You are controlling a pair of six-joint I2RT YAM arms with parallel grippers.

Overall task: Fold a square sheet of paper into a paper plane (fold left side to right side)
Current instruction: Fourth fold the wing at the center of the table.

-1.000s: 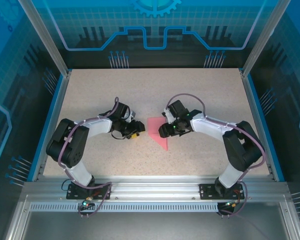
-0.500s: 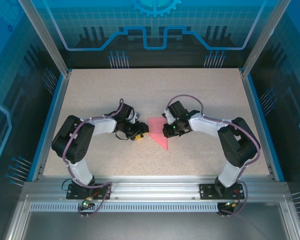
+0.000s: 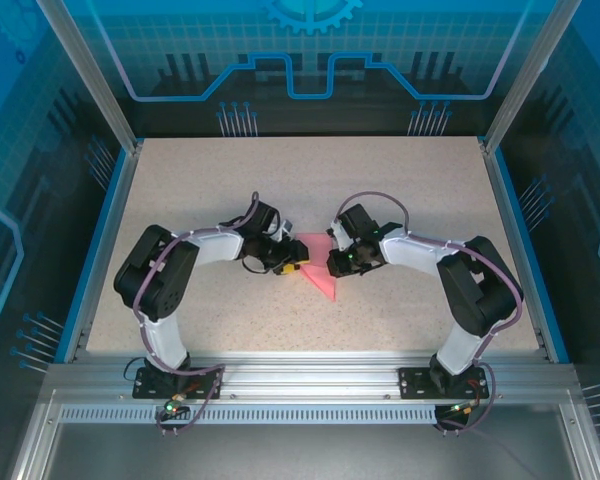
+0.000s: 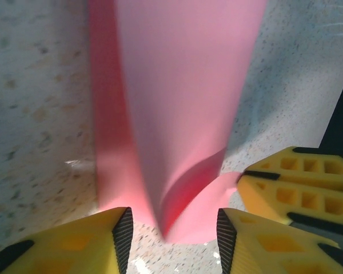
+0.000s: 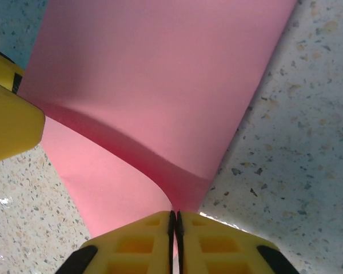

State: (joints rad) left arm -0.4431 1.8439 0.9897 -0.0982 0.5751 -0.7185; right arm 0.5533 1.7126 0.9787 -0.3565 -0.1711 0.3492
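Pink sheet of paper (image 3: 318, 270) part-folded, mid-bench (image 3: 400, 190), well off every edge, top flap curling up. Right jaws pinched tight on flap's corner. Left jaws half-wide, either side of paper's tip, not gripping

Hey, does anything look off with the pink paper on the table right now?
Nothing torn or spilled. The pink paper is not lying flat: its top layer bows up in a loose curl where the right gripper pinches its edge. The left gripper stands open, the paper's end between its fingers.
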